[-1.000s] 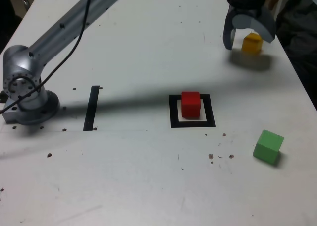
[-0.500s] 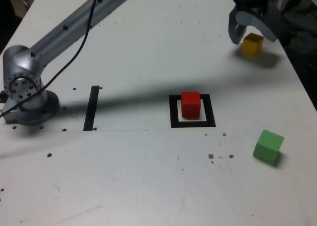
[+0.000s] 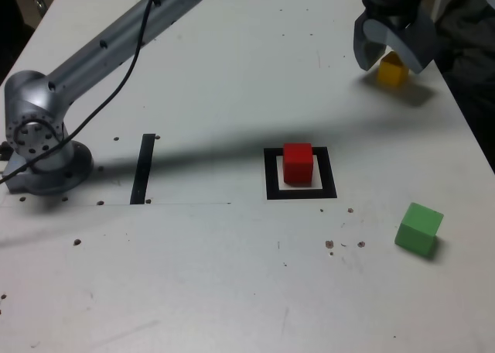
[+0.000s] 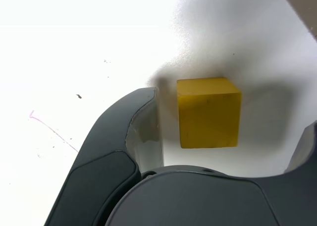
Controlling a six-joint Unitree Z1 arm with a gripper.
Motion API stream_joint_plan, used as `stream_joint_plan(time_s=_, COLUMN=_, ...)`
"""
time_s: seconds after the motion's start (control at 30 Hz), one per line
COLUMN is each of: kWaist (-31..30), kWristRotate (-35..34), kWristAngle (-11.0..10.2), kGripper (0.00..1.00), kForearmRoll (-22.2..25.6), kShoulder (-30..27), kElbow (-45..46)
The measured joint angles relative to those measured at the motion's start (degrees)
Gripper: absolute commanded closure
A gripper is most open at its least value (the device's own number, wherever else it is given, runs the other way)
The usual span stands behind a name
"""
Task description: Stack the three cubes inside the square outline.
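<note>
The yellow cube (image 3: 392,71) sits on the white table at the far right of the exterior view. My gripper (image 3: 394,56) hangs over it with its jaws open, one on each side of the cube. In the wrist view the yellow cube (image 4: 208,112) lies between the dark fingers (image 4: 124,141) without touching either, nearer the left one. The red cube (image 3: 298,163) rests inside the square outline (image 3: 301,193) near the table's middle. The green cube (image 3: 419,229) lies tilted at the near right.
A narrow black strip (image 3: 143,169) is taped to the table beside the arm's grey base (image 3: 39,148). The arm's long link crosses above the table's far left. Dark objects border the table's right edge (image 3: 464,113).
My gripper has only shifted and turned a little over the yellow cube, which still sits between the jaws. The cubes have not moved.
</note>
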State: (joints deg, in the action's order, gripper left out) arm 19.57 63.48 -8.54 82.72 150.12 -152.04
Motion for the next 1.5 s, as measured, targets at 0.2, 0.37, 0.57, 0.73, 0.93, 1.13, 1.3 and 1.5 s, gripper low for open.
stream_joint_plan(time_s=0.2, kWaist=0.0, kWristRotate=0.1, kWristAngle=-0.5, kGripper=0.24, kForearmRoll=0.9, kShoulder=0.4, kElbow=0.0)
stream_joint_plan(time_s=0.37, kWaist=-0.4, kWristRotate=0.1, kWristAngle=-0.6, kGripper=0.52, kForearmRoll=1.0, kShoulder=0.4, kElbow=0.0)
stream_joint_plan(time_s=0.57, kWaist=-0.9, kWristRotate=1.0, kWristAngle=0.2, kGripper=0.63, kForearmRoll=0.9, kShoulder=0.4, kElbow=0.0)
stream_joint_plan(time_s=0.73, kWaist=-1.0, kWristRotate=1.2, kWristAngle=0.4, kGripper=0.65, kForearmRoll=0.9, kShoulder=0.7, kElbow=0.0)
stream_joint_plan(time_s=0.93, kWaist=-1.0, kWristRotate=1.3, kWristAngle=0.4, kGripper=0.65, kForearmRoll=0.9, kShoulder=0.7, kElbow=0.0)
stream_joint_plan(time_s=1.13, kWaist=-1.2, kWristRotate=1.3, kWristAngle=0.4, kGripper=0.65, kForearmRoll=0.9, kShoulder=0.7, kElbow=0.0)
stream_joint_plan(time_s=1.3, kWaist=-1.4, kWristRotate=1.3, kWristAngle=0.4, kGripper=0.65, kForearmRoll=1.0, kShoulder=0.7, kElbow=0.0)
stream_joint_plan(time_s=1.5, kWaist=-1.6, kWristRotate=0.7, kWristAngle=0.4, kGripper=0.65, kForearmRoll=1.0, kShoulder=-0.1, kElbow=1.2)
